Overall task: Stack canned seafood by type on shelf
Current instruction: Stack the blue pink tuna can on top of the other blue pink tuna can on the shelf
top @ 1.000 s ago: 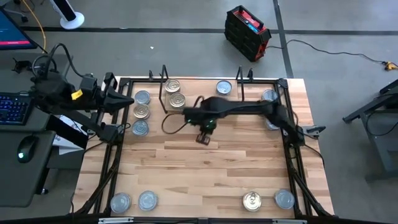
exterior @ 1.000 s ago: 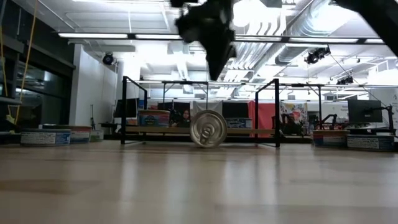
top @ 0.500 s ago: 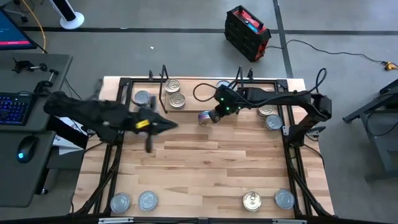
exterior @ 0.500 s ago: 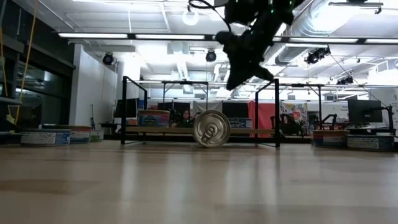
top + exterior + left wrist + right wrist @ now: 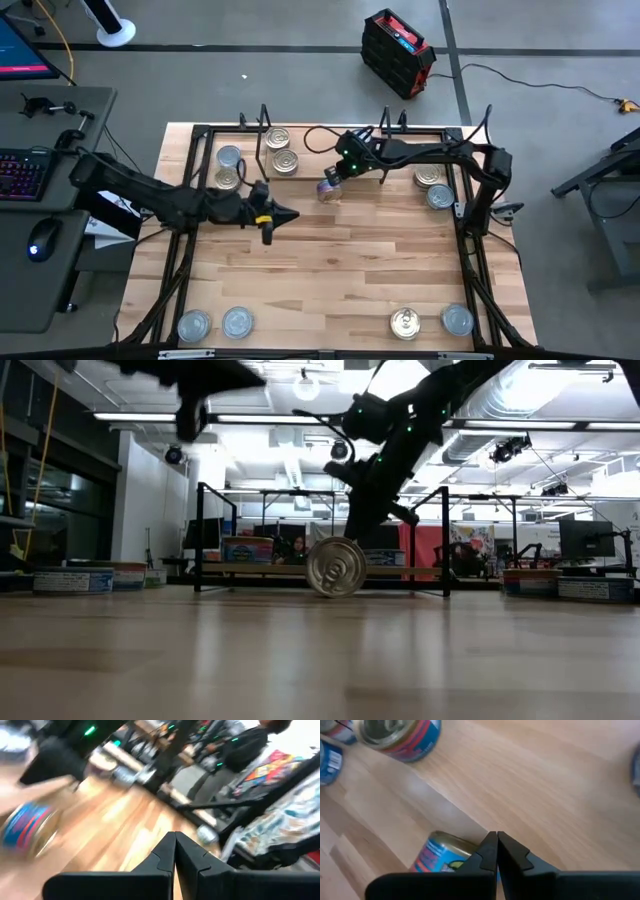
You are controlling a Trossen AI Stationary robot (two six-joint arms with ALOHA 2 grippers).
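A tin [image 5: 328,190] stands on edge on the bench [image 5: 330,270] just in front of the shelf [image 5: 325,135], so it probably needs righting before stacking. The right pincer [image 5: 345,175], closed and empty, hovers just above that tin, likely to nudge it flat. The left pincer [image 5: 268,222], also shut on nothing, is moving quickly, farther from the shelf.

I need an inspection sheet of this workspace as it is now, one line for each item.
Surface: wooden table, bare planks in the middle.
Job's things: one tin on its edge in front of the shelf; flat tins at the far side, more tins along the near edge.
Clutter: nothing seen on the table.
Grippers: right tool shut, just above the tin on edge, holding nothing; left tool shut, over mid-table, empty.
Cables: black loop at the right arm; floor cable.
Surroundings: black and red case on the floor, desk with keyboard.
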